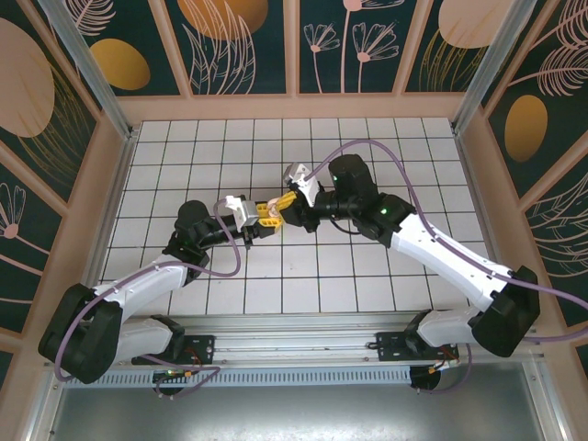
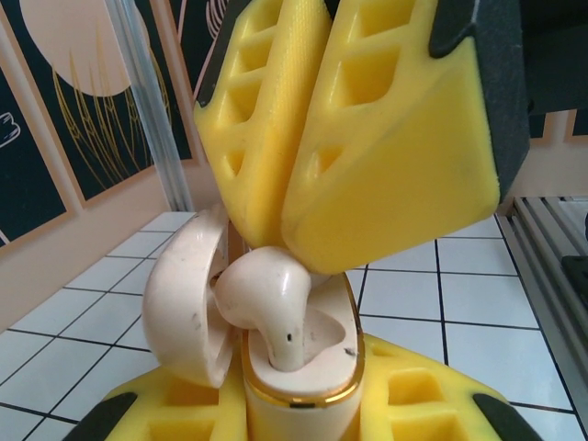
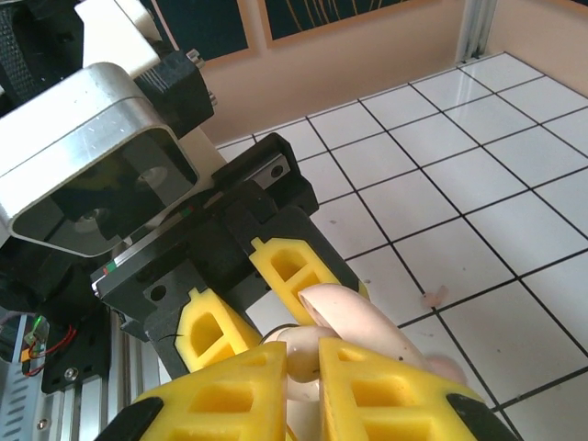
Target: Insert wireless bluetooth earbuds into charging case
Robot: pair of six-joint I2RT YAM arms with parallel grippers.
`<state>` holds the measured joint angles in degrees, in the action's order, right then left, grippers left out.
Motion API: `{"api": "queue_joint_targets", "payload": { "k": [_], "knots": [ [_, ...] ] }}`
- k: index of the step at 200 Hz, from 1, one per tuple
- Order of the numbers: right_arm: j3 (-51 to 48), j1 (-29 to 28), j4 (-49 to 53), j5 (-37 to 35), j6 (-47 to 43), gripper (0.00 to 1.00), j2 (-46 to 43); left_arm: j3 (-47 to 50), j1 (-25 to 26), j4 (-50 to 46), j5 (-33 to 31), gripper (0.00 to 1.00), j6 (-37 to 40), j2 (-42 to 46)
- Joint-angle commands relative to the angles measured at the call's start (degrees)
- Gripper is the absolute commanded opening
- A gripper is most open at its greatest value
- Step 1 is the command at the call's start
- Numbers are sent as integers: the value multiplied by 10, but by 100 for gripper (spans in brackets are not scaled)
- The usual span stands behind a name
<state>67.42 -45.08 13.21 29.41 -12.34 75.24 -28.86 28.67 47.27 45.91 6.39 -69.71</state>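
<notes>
Earbud [image 2: 266, 294] seated stem-down in the open charging case [image 2: 287, 418], both arms meeting just above the middle of the tiled desk [image 1: 367, 276].
Left fingers [image 2: 418, 400] are closed almost fully, clamped on either side of the case's lower body and holding it upright off the tiles, with the lid [image 2: 184, 312] swung open to one side. Right fingers [image 2: 386, 156] come in from above, partly closed with a small visible gap, their tips touching the earbud's rounded head; whether they actually pinch it cannot be told. The gold rim of the case rings the earbud's stem.
</notes>
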Motion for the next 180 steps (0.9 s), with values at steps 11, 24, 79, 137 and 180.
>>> {"api": "queue_joint_targets", "payload": {
  "k": [11,24,79,137,180],
  "knots": [
    [20,-2,65,0,-33,16,19,-16,3,19,12,21,14,4],
    [28,-2,82,2,-37,16,25,-17,3,18,11,21,15,4],
    [31,-4,104,18,-17,16,29,-12,3,11,-15,21,22,10],
    [7,-3,71,-27,3,24,-16,-12,3,5,-18,21,28,13],
    [-14,1,14,-32,18,28,-59,-13,3,1,-17,21,31,14]
  ]
}}
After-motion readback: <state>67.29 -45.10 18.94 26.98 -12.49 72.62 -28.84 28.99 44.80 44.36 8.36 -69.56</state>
